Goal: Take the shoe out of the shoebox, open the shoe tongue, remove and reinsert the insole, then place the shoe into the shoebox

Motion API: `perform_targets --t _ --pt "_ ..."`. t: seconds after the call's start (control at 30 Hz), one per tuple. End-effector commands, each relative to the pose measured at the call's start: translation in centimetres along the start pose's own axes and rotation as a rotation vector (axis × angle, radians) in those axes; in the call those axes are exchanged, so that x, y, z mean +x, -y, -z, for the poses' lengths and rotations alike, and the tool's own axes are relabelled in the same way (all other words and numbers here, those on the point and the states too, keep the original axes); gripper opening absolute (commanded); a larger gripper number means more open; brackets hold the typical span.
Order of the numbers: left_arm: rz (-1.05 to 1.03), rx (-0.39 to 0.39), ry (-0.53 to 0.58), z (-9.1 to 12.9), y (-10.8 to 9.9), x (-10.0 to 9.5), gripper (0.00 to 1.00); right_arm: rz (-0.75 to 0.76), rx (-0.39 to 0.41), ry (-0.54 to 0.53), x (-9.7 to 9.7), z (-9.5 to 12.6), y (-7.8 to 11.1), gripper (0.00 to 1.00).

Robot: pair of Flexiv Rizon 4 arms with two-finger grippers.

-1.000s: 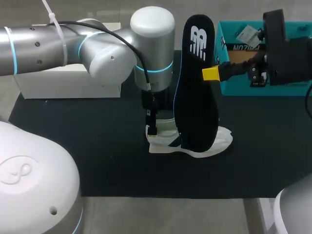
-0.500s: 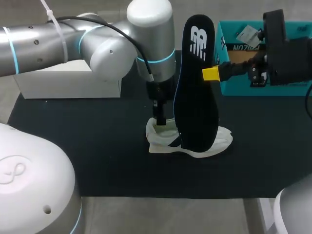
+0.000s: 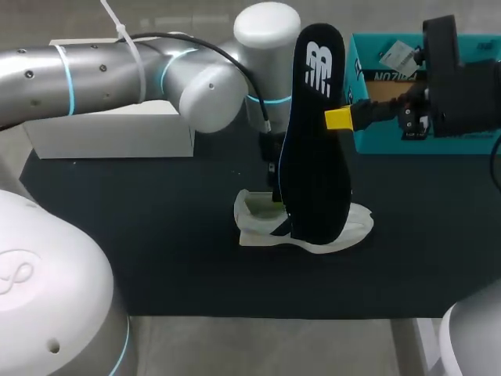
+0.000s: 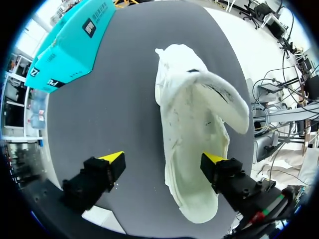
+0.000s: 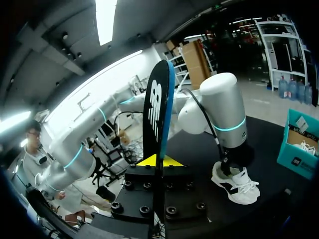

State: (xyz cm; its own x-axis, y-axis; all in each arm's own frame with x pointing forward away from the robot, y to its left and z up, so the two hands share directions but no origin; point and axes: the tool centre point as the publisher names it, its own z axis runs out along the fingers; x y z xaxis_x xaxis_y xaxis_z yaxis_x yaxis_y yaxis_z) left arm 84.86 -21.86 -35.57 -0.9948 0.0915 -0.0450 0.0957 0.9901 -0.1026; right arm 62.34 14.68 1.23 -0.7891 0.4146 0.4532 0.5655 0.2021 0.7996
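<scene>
Shoe (image 4: 194,129) white, black side marking | left fingers (image 4: 107,167) spread apart | right fingers (image 3: 338,118) pinching upright black insole (image 3: 313,157)

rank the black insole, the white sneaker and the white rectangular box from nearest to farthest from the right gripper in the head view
From the right gripper:
1. black insole: clamped in it, standing upright.
2. white sneaker: below it, on the black mat near the middle.
3. white rectangular box: far left, at the mat's back edge.
</scene>
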Motion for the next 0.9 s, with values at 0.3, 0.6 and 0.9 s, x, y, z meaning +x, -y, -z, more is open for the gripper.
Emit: perform_targets --t 0.3,0.6,0.9 --pt "-0.007 0.002 -0.005 -2.3 1.4 -0.2 0.0 -0.001 0.004 -0.002 -0.1 -0.4 -0.3 0.0" --pt "-0.01 0.001 -0.008 -2.4 1.5 -0.2 0.0 -0.001 0.004 -0.002 -0.1 -0.4 -0.3 0.0" --pt "-0.01 0.001 -0.008 -2.4 1.5 -0.2 0.0 -0.001 0.004 -0.002 -0.1 -0.4 -0.3 0.0"
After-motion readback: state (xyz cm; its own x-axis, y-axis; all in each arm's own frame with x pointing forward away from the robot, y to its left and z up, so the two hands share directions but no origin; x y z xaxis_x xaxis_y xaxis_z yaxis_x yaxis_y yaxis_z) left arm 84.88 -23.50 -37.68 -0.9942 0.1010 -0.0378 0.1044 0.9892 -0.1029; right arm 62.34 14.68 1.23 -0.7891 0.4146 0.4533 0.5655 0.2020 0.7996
